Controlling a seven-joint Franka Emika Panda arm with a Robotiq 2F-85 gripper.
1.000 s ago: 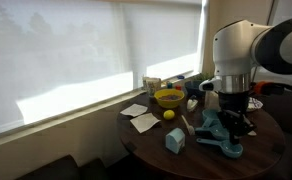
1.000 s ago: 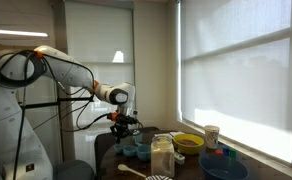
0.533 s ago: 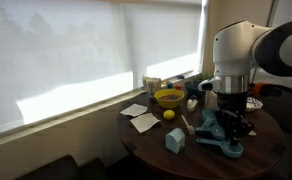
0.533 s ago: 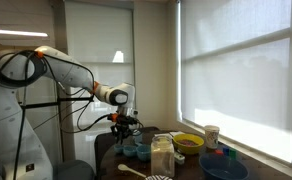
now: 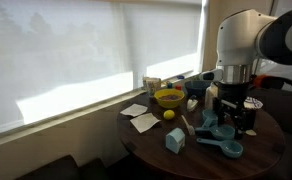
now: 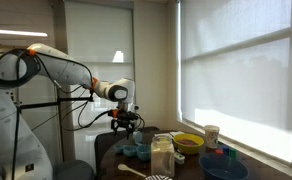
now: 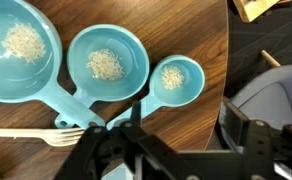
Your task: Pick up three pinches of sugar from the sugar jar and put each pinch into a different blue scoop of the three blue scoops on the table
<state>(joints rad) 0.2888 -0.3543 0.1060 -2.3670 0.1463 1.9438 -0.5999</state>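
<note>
The arm (image 5: pixel 248 35) enters from the upper right of an exterior view. Its big white joint is high, and its last link goes straight down toward the round table (image 5: pixel 148 146). The gripper (image 5: pixel 231 116) points downward and hangs above the blue scoops (image 5: pixel 224 138) without touching them. In the wrist view its dark body fills the lower edge of the frame. The two fingers (image 7: pixel 248 140) stand apart with bare wood visible between them, so the gripper is spread and holds nothing.

The scoops are three. In the wrist view they lie in a row across the upper part of the frame. The largest scoop (image 7: pixel 16 78) is at the upper left, the middle scoop (image 7: pixel 106 38) is just beside it, and the smallest scoop (image 7: pixel 191 92) is to the right of that one. Their flat handles run down. In each bowl there is one small heap of sugar (image 7: pixel 104 64), so three heaps in all.

There is one sugar jar (image 6: pixel 162 156), standing upright at the lower centre of an exterior view, near the scoops and to their right in the frame. A pale mass shows through its wall.

One white fork (image 7: pixel 31 133) lies at the lower left of the wrist view, with its prongs toward the handles. On the left part of the table in an exterior view I count one yellow bowl (image 5: pixel 169 98), one pale-blue box (image 5: pixel 174 141) and two white paper sheets (image 5: pixel 141 118).
</note>
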